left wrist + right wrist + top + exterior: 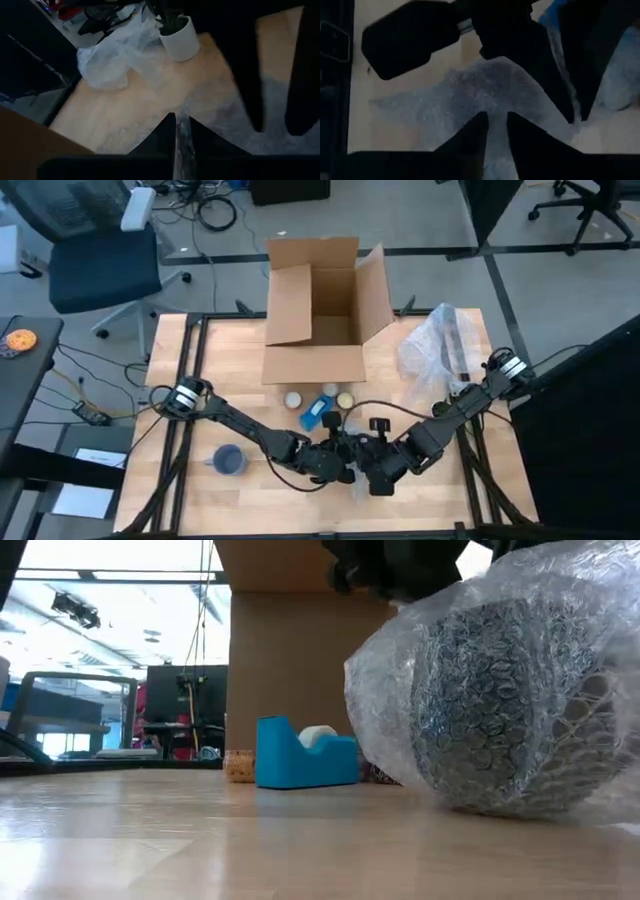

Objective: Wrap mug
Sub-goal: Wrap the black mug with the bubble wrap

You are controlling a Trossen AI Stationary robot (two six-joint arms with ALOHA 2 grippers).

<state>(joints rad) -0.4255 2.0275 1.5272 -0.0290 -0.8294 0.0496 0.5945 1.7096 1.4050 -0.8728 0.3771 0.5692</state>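
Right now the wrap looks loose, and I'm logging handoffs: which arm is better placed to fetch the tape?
Probably the left: in the high view the blue plastic tape dispenser sits nearer the left claw than the right claw.

Bubble wrap [500, 700] veils mug (pattern unclear), cropped right.

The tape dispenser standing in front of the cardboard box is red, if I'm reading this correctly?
Not quite: the tape dispenser is blue, not red, as the low view shows. It does stand in front of the cardboard box.
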